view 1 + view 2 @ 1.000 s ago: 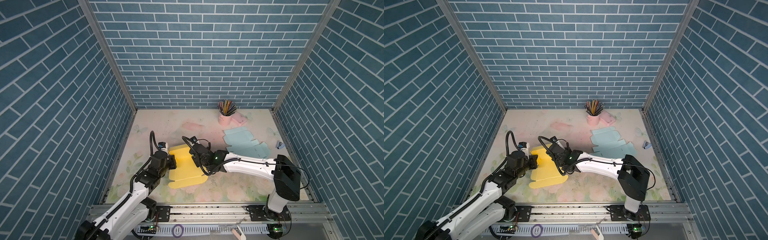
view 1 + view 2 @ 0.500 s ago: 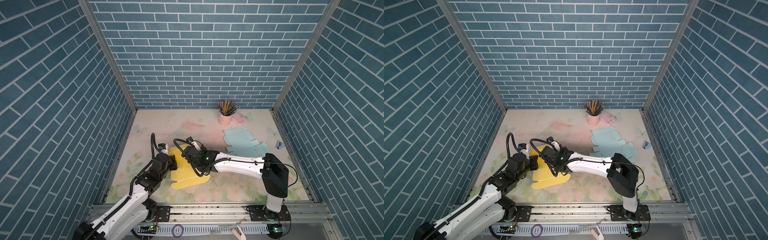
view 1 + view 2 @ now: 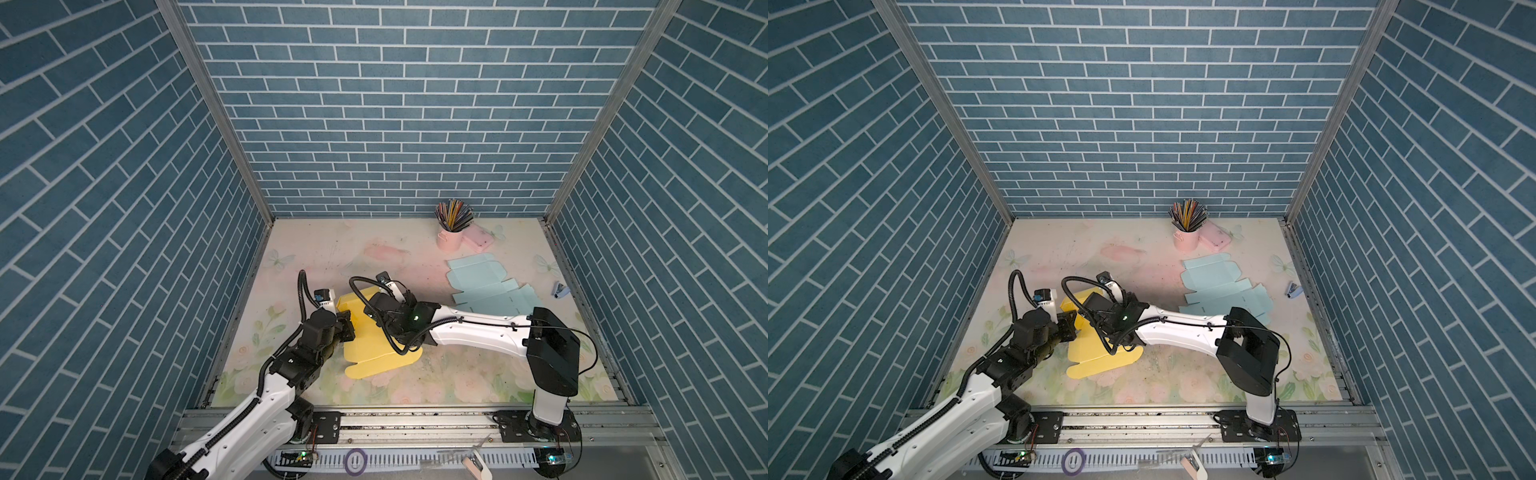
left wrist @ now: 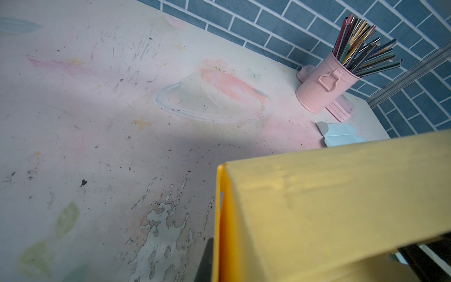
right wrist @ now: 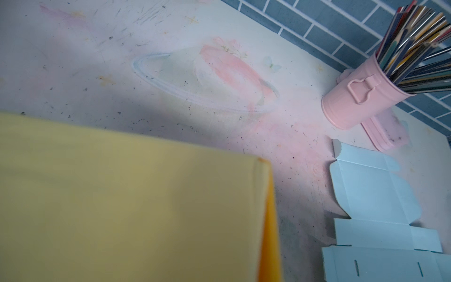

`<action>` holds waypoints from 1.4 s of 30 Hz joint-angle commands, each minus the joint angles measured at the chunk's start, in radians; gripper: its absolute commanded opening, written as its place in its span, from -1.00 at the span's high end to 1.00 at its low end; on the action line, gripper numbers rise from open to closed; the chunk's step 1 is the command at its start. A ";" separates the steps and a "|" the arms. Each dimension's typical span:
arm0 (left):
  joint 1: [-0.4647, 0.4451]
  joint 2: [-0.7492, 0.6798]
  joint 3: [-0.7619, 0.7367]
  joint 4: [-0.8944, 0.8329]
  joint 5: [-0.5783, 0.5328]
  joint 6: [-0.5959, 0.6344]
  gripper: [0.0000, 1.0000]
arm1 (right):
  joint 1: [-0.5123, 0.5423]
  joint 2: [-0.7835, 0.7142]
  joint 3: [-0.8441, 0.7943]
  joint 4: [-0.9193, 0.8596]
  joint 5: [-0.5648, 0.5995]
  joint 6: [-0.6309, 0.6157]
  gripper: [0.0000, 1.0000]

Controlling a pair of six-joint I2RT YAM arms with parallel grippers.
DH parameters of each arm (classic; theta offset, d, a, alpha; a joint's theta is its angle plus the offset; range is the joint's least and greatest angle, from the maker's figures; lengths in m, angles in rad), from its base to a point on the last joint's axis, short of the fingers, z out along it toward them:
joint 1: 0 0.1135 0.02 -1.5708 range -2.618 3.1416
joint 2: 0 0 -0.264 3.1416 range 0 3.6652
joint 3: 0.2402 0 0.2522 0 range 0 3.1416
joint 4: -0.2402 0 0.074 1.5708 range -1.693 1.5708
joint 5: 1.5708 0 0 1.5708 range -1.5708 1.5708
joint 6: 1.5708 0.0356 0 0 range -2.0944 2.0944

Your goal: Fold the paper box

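I have the yellow paper box (image 3: pixel 370 361) left of the worktop's (image 3: pixel 324 257) middle, nearer the front edge, with its far panel folded up and the sides standing up too. My left hand (image 3: pixel 348 328) is closed tight, pinching the box's left edge. My right hand (image 3: pixel 372 311) sits over the raised far panel. Yellow card fills the lower left of its wrist view, so I cannot tell how wide it stands. A flat blue box blank (image 3: pixel 486 286) lies toward the right edge.
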 commanded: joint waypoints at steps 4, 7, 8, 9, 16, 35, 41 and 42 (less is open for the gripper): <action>-0.004 -0.012 -0.025 0.057 -0.004 -0.041 1.00 | 0.006 0.100 0.078 -0.146 0.205 0.038 0.54; -0.004 -0.002 -0.029 0.084 -0.007 -0.056 1.00 | 0.008 0.106 0.082 -0.137 0.227 0.041 0.55; -0.004 0.003 -0.031 0.096 -0.003 -0.063 1.00 | 0.009 0.110 0.087 -0.138 0.239 0.042 0.57; -0.004 0.008 -0.031 0.105 -0.002 -0.066 1.00 | 0.009 0.115 0.095 -0.140 0.247 0.042 0.59; -0.004 0.048 -0.028 0.164 0.024 -0.082 1.00 | 0.008 0.137 0.111 -0.111 0.262 0.042 0.99; -0.005 0.057 -0.049 0.172 0.007 -0.089 1.00 | 0.018 0.072 0.035 0.001 0.263 0.012 0.93; -0.005 0.085 -0.049 0.169 -0.014 -0.077 1.00 | 0.042 -0.003 -0.017 0.084 0.235 -0.047 0.23; -0.005 0.086 -0.047 0.166 -0.019 -0.072 1.00 | 0.045 -0.027 -0.038 0.102 0.222 -0.056 0.10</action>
